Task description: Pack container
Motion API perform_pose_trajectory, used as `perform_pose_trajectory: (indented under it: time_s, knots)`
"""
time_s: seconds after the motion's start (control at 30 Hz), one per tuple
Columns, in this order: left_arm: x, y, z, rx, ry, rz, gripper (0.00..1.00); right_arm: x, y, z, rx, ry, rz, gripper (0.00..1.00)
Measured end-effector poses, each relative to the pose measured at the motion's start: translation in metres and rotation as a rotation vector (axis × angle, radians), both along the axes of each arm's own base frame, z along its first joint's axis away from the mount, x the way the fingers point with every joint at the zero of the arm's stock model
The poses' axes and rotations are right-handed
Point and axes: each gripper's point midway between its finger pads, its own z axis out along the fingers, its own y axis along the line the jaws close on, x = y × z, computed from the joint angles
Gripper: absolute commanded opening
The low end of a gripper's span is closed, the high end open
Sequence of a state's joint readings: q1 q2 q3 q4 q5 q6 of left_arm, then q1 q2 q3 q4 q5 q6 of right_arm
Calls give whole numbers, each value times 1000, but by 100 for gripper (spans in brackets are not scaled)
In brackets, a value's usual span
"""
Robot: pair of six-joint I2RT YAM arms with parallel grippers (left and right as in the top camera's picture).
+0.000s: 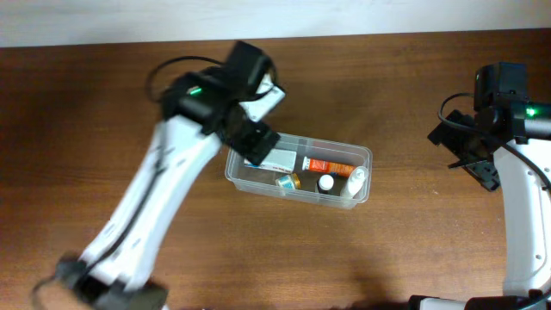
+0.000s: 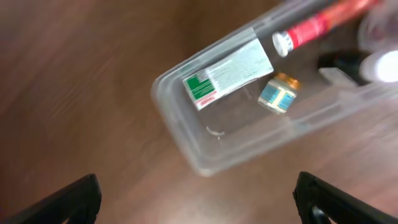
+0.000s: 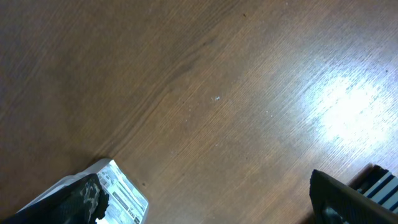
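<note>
The clear container (image 1: 362, 155) lies mid-table and also shows in the left wrist view (image 2: 186, 143). Inside are a white-and-green box (image 1: 277, 160) (image 2: 227, 74), a red tube (image 1: 329, 165) (image 2: 311, 28), a small gold-capped bottle (image 1: 288, 181) (image 2: 278, 93), a white bottle and a dark bottle with a white cap. My left gripper (image 1: 256, 139) (image 2: 199, 193) is open and empty, hovering over the container's left end. My right gripper (image 1: 469, 146) (image 3: 205, 199) is open over bare table far to the right of the container.
The brown wooden table (image 1: 387, 86) runs to a pale wall at the back. A white printed label (image 3: 124, 193) shows beside my right gripper's left finger; I cannot tell whether it is on the finger or on the table.
</note>
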State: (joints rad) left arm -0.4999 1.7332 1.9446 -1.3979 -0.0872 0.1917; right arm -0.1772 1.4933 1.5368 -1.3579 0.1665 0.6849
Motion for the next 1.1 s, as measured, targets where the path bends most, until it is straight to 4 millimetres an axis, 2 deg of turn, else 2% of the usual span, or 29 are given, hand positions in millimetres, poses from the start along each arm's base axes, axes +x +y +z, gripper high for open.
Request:
perform_pose_trajectory:
  time_s: [0.03, 0.07, 0.13, 0.27, 0.4, 0.47, 0.53, 0.57, 0.67, 0.77, 0.83, 0.93, 0.97, 1.03, 1.1]
  knots:
    - [-6, 6, 15, -28, -30, 28, 100, 0, 0, 0, 0, 0, 0, 98]
    - [-19, 16, 43, -76, -90, 66, 100, 0, 0, 0, 0, 0, 1, 98]
    - [-38, 27, 73, -125, -160, 83, 100, 0, 0, 0, 0, 0, 0, 99]
    - [-109, 68, 134, -214, -314, 108, 100, 0, 0, 0, 0, 0, 0, 99]
    - [-178, 106, 168, -299, -465, 118, 100, 0, 0, 0, 0, 0, 1, 98]
    - [-198, 118, 172, -313, -505, 125, 100, 0, 0, 0, 0, 0, 1, 98]
    - [-211, 128, 167, -309, -521, 134, 100, 0, 0, 0, 0, 0, 1, 98]
    - [-218, 133, 157, -298, -514, 139, 100, 0, 0, 0, 0, 1, 1, 98]
    - [-211, 132, 141, -292, -521, 146, 100, 0, 0, 0, 0, 0, 0, 98]
    - [-188, 123, 110, -269, -514, 158, 100, 0, 0, 0, 0, 2, 1, 98]
    - [-165, 117, 93, -265, -544, 183, 100, 0, 0, 0, 1, 0, 1, 98]
    - [-128, 119, 51, -241, -564, 263, 100, 0, 0, 0, 2, 0, 1, 98]
    - [-117, 126, 29, -224, -559, 308, 100, 0, 1, -1, 3, 1, 1, 98]
    - [-106, 134, 6, -243, -589, 360, 100, 0, 1, -1, 3, 1, 1, 98]
    - [-109, 143, -16, -253, -593, 394, 100, 0, 1, -1, 3, 1, 2, 98]
